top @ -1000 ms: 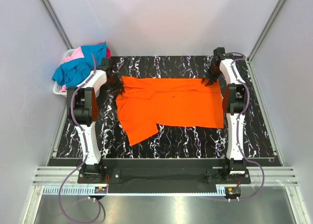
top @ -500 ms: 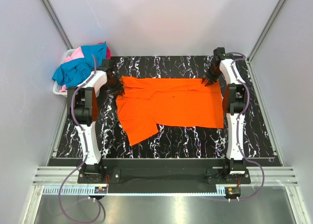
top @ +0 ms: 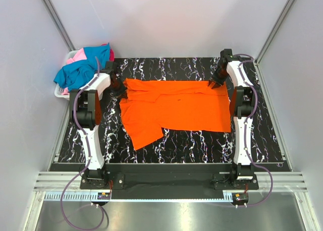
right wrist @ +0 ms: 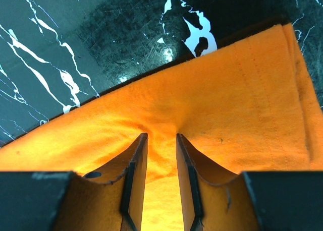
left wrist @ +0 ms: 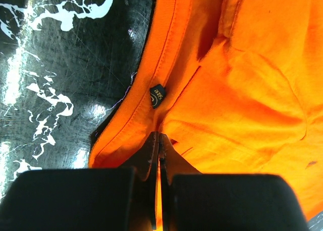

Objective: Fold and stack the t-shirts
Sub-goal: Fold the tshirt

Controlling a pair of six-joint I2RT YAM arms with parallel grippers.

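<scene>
Left gripper [left wrist: 158,136] has its two fingers pressed together on the orange t-shirt [top: 176,107], pinching a thin ridge of cloth at the neckline, just beside a small black size tag [left wrist: 157,95] sewn into the collar band. Seen from above, this grip is at the shirt's far left corner. At the far right corner the right gripper [right wrist: 160,135] stands part open on the same shirt close to its stitched hem; the cloth lies nearly flat beneath the gap between its fingers. Between the two grippers the shirt lies spread flat across the middle of the black marbled table [top: 192,140], with one flap reaching toward the near left. Beyond the table's far left corner a white basket [top: 59,92] holds a heap of shirts: a teal-blue t-shirt [top: 81,69] on top, with pink [top: 75,56] and red [top: 110,52] cloth showing behind it.
</scene>
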